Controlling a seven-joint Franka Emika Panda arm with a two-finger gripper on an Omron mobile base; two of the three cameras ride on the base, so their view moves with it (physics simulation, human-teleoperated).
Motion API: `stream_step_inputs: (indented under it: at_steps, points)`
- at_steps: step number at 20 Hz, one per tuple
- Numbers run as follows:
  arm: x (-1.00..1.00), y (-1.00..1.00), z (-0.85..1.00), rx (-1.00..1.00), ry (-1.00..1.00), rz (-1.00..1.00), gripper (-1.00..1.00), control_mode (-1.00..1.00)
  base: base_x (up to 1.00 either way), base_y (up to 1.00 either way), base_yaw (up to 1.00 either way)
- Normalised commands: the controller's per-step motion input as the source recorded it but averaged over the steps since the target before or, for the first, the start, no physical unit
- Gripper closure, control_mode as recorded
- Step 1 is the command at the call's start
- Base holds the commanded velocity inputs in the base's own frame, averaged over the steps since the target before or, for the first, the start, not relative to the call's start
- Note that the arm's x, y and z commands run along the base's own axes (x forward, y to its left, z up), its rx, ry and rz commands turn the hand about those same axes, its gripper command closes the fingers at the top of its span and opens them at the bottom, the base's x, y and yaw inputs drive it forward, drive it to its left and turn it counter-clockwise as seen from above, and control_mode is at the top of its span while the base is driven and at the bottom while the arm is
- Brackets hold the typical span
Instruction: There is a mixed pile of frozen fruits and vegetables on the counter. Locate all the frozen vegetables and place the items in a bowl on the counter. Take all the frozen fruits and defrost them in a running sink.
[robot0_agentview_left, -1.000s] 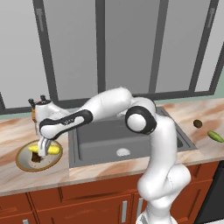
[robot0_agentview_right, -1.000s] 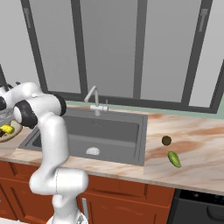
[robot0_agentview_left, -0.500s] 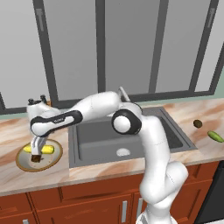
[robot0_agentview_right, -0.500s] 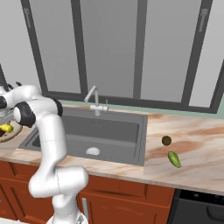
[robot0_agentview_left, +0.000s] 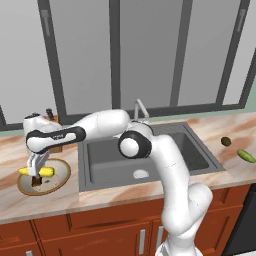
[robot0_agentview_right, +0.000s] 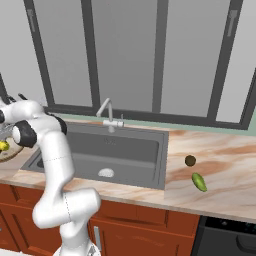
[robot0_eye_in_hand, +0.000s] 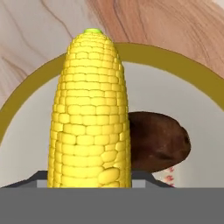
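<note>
Pincer (robot0_agentview_left: 36, 170) holds the corn (robot0_eye_in_hand: 91, 113) over the bowl (robot0_agentview_left: 60, 180) near the tabletop's left end. Corn: rigid, bumpy; grip mid-length.

Corn cob (robot0_eye_in_hand: 91, 113): bumpy yellow kernels, slightly glossy. Brown lump (robot0_eye_in_hand: 158, 141): rough, matt skin. Bowl (robot0_eye_in_hand: 175, 74): smooth cream glaze, tan-gold rim. Counter (robot0_agentview_left: 125, 192): polished marbled stone over reddish-brown wood cabinets (robot0_agentview_left: 75, 235). Sink (robot0_agentview_right: 112, 155): matt dark grey; faucet (robot0_agentview_right: 107, 112) silvery metal.

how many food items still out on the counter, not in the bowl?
2. A small dark brown ball and a green piece just nearer the front edge, both on the counter right of the sink. None seen elsewhere; the arm could hide something.
</note>
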Motion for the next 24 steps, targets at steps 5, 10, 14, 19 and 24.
stream_step_inputs:
  at_steps: [5,10,14,19,24]
  points:
    - [-0.05,-0.01,-0.13,0.0,0.04,0.0,-1.0,-1.0,0.0,0.0,0.0]
    - [-0.4,-0.3,0.14,0.03,0.0,0.0,-1.0,-1.0,0.0,0.0,0.0]
    - [-0.6,-0.27,0.36,0.08,0.0,0.0,-1.0,-1.0,0.0,0.0,0.0]
    - [-0.45,-0.65,0.29,0.09,0.01,-0.05,-1.0,-1.0,0.0,0.0,0.0]
    - [-0.18,-1.0,-0.04,0.07,0.04,-0.1,-1.0,-1.0,0.0,0.0,0.0]
